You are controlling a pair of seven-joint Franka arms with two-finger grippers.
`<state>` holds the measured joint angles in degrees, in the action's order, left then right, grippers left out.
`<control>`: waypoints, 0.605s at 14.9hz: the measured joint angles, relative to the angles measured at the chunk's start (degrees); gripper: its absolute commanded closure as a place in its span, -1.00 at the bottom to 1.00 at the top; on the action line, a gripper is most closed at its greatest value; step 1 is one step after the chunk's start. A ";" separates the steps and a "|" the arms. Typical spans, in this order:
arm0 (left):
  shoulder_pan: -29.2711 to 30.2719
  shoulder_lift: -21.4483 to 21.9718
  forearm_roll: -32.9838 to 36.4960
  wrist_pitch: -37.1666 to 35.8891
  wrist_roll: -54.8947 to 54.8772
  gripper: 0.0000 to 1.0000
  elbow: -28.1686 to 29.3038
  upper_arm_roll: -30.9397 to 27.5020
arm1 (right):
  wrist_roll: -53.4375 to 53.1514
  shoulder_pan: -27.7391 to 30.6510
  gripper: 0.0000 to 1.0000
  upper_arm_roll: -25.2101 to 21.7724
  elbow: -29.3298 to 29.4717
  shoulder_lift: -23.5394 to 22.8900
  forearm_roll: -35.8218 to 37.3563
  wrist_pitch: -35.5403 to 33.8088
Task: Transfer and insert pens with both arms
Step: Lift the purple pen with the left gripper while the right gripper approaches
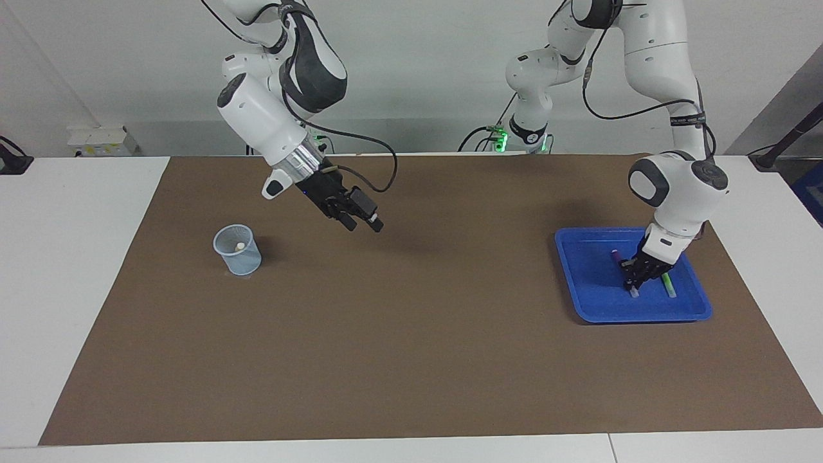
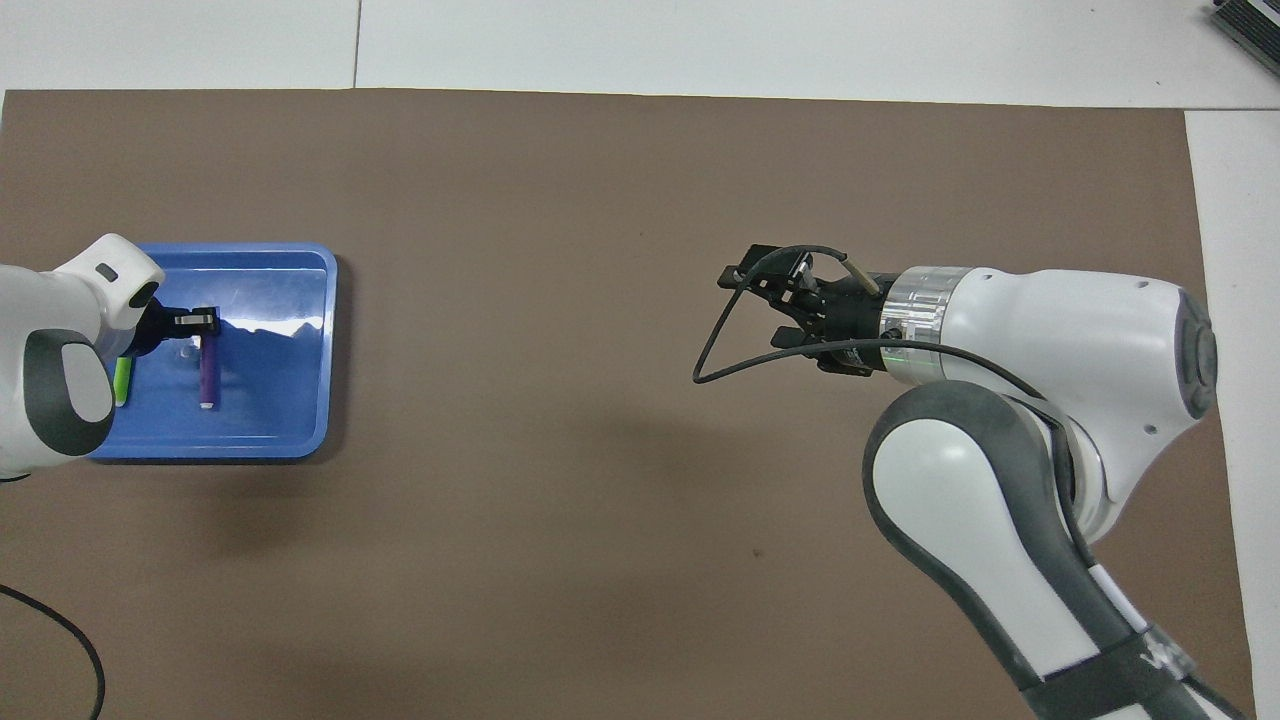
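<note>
Purple pen (image 2: 209, 371) (slim, smooth) pinched by left tool (image 1: 636, 278) in blue tray (image 1: 582, 283); right tool (image 1: 361, 222) spread over mat.

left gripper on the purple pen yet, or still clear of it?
Touching. Facing view: left gripper is down in the tray, fingers shut on the purple pen, no gap.

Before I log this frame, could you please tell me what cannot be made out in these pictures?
- Green pen: overhead view, mostly covered by the left arm; only part shows.
- Purple pen: facing view, its middle is covered by the left gripper, so the contact itself is unseen.
- Mesh cup: overhead view, hidden under the right arm; a pale tip inside shows facing, its body does not.
- Right gripper: overhead view, fingertips tangled with cable.
</note>
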<state>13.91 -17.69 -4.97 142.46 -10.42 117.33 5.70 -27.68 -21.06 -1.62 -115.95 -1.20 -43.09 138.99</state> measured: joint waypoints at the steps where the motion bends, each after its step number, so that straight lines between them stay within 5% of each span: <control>1: -0.02 -0.01 0.00 -3.30 1.03 1.00 -1.22 0.02 | -0.01 -0.03 -1.00 0.00 0.00 -0.06 -0.44 0.44; 9: -1.80 2.74 0.00 -19.11 11.90 1.00 -8.26 0.60 | -4.59 -4.37 -1.00 0.36 0.70 -0.12 -0.66 0.79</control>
<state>12.10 -14.95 -4.97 123.35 1.48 109.07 6.30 -32.27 -25.43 -1.26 -115.25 -1.32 -43.75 139.78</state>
